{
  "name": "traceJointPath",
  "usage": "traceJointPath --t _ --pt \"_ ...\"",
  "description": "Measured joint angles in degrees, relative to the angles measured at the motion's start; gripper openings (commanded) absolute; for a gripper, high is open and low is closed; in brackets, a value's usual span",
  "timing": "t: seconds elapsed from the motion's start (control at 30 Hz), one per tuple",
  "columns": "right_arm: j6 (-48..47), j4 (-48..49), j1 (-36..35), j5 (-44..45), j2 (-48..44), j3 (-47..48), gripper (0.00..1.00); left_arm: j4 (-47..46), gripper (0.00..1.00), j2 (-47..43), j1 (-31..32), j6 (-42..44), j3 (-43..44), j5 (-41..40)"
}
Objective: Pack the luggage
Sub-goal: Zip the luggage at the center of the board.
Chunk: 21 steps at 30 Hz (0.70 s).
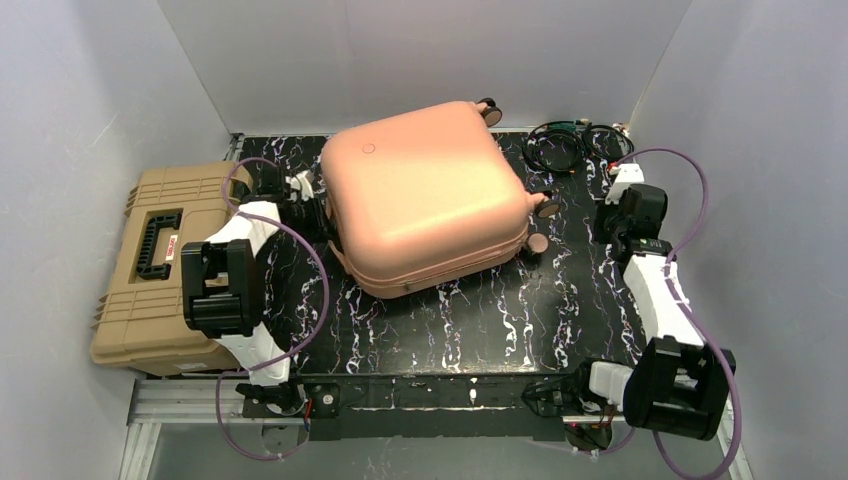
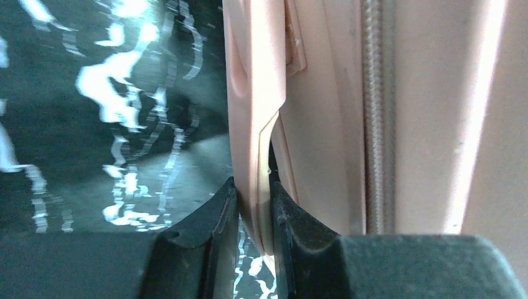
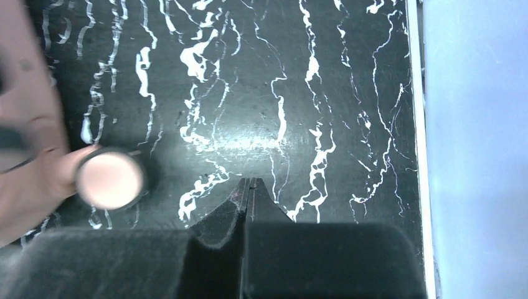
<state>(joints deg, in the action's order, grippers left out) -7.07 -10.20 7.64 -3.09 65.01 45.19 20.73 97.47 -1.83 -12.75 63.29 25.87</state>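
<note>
The peach-pink luggage [image 1: 425, 195] lies closed and flat on the black marbled table [image 1: 450, 320], turned at an angle, wheels toward the back right. My left gripper [image 1: 312, 200] is at its left side. In the left wrist view the left gripper [image 2: 254, 199] is shut on a thin peach handle strap [image 2: 258, 156] that stands off the luggage's side wall [image 2: 324, 112], next to the zipper [image 2: 373, 124]. My right gripper [image 3: 249, 184] is shut on nothing, low over bare table to the right of a luggage wheel [image 3: 109, 179].
A tan ribbed toolbox [image 1: 150, 260] with a black handle sits at the table's left edge, beside the left arm. Coiled black cables [image 1: 570, 145] lie at the back right corner. The table's right edge [image 3: 416, 124] runs close to the right gripper.
</note>
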Motion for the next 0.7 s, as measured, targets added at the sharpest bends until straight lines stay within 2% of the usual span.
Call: traceJointPath --t 0.13,0.3,0.37,0.47,0.6,0.7 --pt "-0.7 1.6 0.2 1.1 5.3 0.0 0.01 0.5 0.0 0.0 -3.3 2.5 1.1 -2.4" --pt "-0.9 1.5 0.2 -3.5 8.2 0.2 0.02 1.1 0.0 0.1 -4.4 4.5 1.5 -2.6" --pt "-1.4 1.2 0.1 -6.3 8.8 1.3 0.06 1.9 0.11 0.5 -4.4 5.2 2.4 -2.6" --pt "-2.3 1.3 -0.7 -10.8 11.1 5.2 0.11 2.7 0.2 1.2 -4.3 5.7 3.2 -2.6" --pt "-3.7 1.8 -3.9 -15.1 13.2 9.0 0.16 4.2 0.43 1.9 -4.3 6.1 4.8 -2.1" --pt "-4.4 2.5 -6.9 -16.9 14.8 10.1 0.19 4.2 0.47 2.0 -4.8 6.4 8.0 -2.4"
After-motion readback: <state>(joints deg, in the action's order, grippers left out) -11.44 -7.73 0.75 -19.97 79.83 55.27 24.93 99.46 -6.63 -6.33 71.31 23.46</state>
